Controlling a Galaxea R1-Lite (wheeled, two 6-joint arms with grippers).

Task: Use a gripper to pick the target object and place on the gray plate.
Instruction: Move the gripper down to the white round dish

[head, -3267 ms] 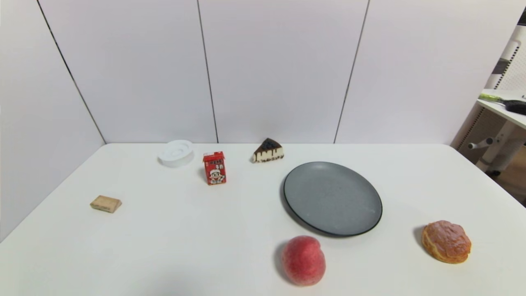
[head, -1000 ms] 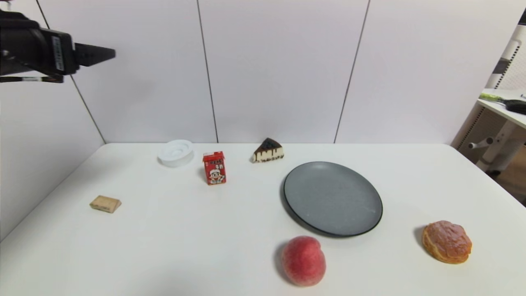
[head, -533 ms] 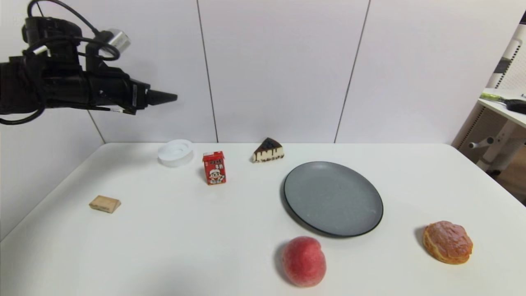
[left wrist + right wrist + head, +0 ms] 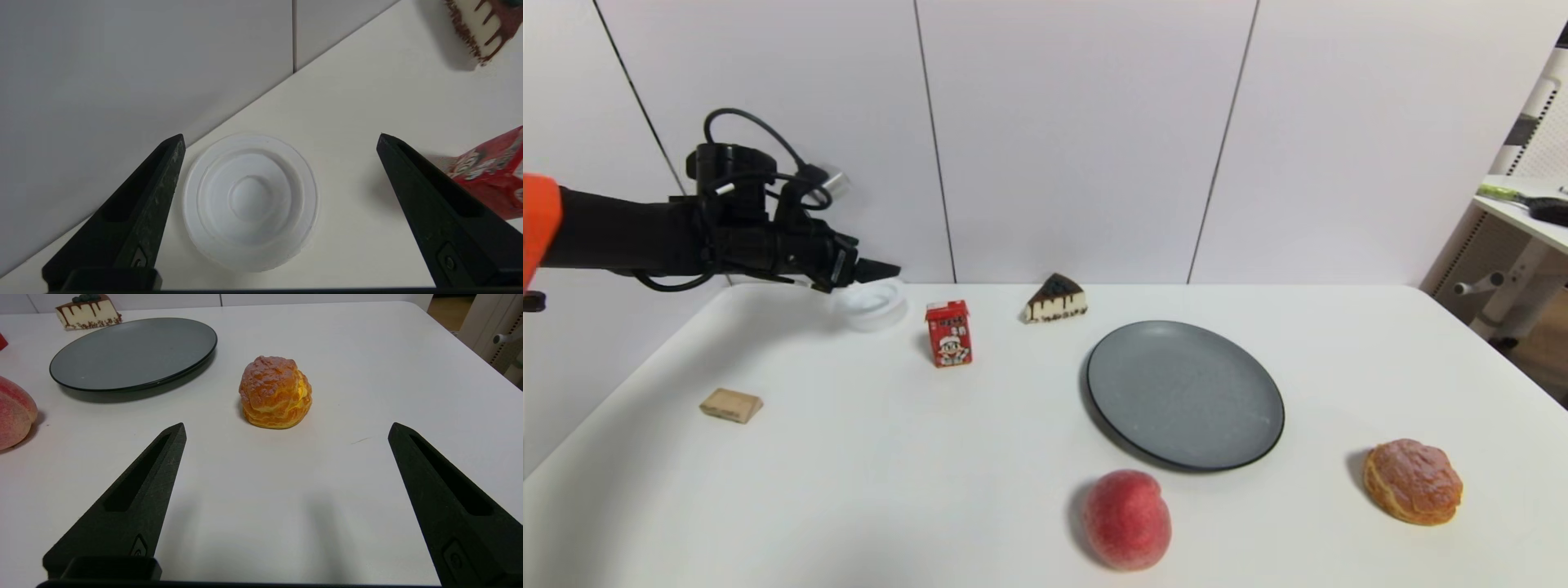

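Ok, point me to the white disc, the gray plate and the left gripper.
white disc (image 4: pixel 250 200): left wrist view, centre dome on its top.
gray plate (image 4: pixel 1184 394): head view, bare middle of its face.
left gripper (image 4: pixel 282 141): left wrist view, midway between its open fingertips.

Black left claw (image 4: pixel 882 269) with tapered fingers, looping black cables, orange-banded arm.

Matt grey plate (image 4: pixel 1184 394), smooth white plastic disc (image 4: pixel 250 200), glossy red carton (image 4: pixel 949 333), smooth white tabletop (image 4: pixel 890 474)
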